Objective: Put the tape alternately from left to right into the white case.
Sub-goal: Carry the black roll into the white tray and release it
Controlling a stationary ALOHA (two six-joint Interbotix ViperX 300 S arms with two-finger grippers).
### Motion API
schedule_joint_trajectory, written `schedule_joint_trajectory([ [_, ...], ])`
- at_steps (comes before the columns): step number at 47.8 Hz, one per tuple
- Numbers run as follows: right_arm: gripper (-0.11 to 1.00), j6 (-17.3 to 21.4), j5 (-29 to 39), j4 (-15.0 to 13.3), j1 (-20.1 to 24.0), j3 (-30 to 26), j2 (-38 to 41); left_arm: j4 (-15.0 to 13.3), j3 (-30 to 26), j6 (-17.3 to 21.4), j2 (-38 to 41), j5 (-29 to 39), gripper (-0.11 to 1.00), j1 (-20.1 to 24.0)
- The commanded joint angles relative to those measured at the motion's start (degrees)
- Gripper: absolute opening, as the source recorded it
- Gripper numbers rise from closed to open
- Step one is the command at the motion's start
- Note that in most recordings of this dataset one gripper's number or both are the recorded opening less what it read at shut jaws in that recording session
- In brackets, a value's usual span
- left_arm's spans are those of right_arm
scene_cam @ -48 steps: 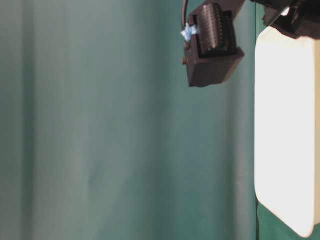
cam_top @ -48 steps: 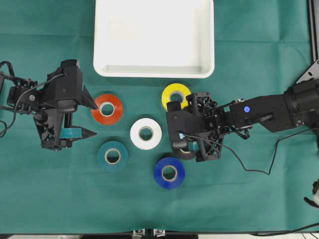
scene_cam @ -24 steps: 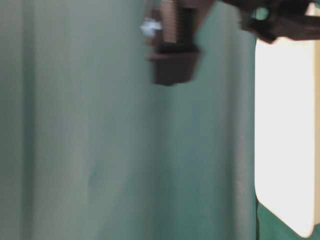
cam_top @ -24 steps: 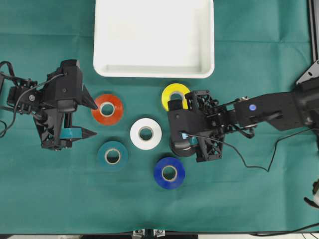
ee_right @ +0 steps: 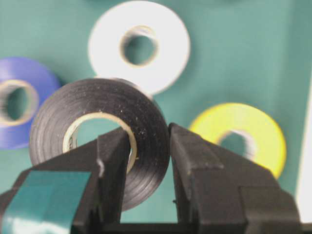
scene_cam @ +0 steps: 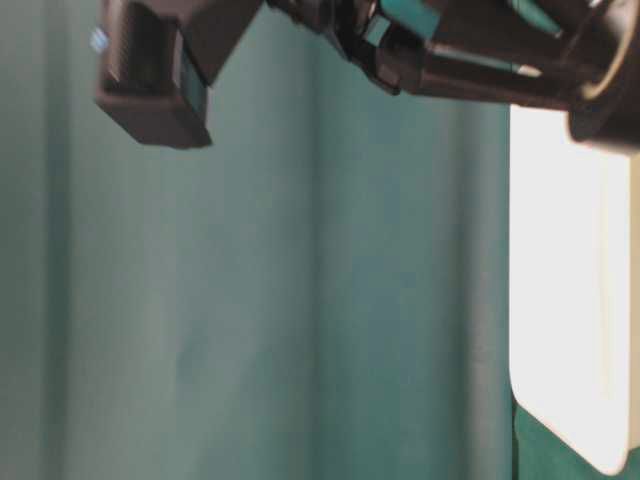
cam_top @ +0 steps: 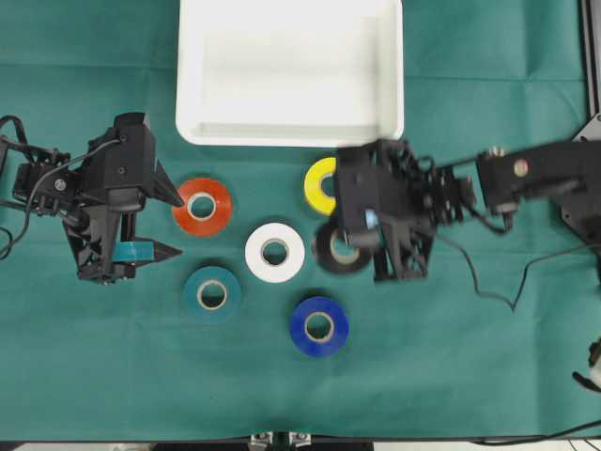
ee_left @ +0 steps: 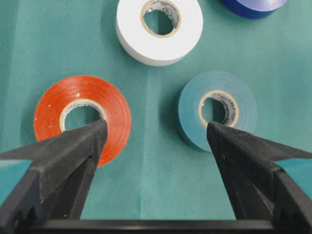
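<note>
Cloth (cam_top: 488, 376) of green covers the whole bench, and the overhead view alone takes in everything on it at once. The white case (cam_top: 289, 132) sits against the far edge of the bench, nothing inside it; the table-level view catches only one glossy side of it (scene_cam: 570, 300), along with blurred black parts of the right arm overhead.

The right arm (cam_top: 526, 178) reaches in from the right edge, roughly level, its wrist well above the cloth. The right gripper (cam_top: 352, 246) is clamped on the black roll (cam_top: 331, 252): the right wrist view shows what the overhead cannot, one finger inside the pale core and the other against the outer face, pinching the wall of the black roll (ee_right: 97, 131), which hangs clear of the cloth. The arm's body hides part of the yellow roll (cam_top: 321, 184), which lies just in front of the case's near rim.

The left arm (cam_top: 103, 197) rests near the left edge, its gripper pointing toward the middle of the bench. The left gripper (ee_left: 153, 134) stands spread wide and empty, its tips over the red-orange roll (ee_left: 82, 114) and the teal roll (ee_left: 217, 109); the overhead view cannot show that gap so clearly.

The white roll (cam_top: 275, 252) lies mid-bench, the blue roll (cam_top: 319, 326) nearer the front edge.
</note>
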Motion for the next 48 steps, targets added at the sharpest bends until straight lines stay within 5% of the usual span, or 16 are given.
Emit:
schedule_joint_trajectory([
  [1,0.24,-0.18,0.62,-0.62,-3.34,-1.32,-1.58,0.0,-0.88,0.0,-0.88,-0.18,0.57,0.18],
  [22,0.24,-0.18,-0.97,-9.58,-17.93,-2.29,0.18,0.0,-0.88,0.0,-0.79,-0.35,0.57,0.18],
  [48,0.24,-0.35,-5.45,-14.33,-22.94,-12.66,14.85,0.09,-0.53,0.09,-0.44,-0.62,0.57,0.62],
])
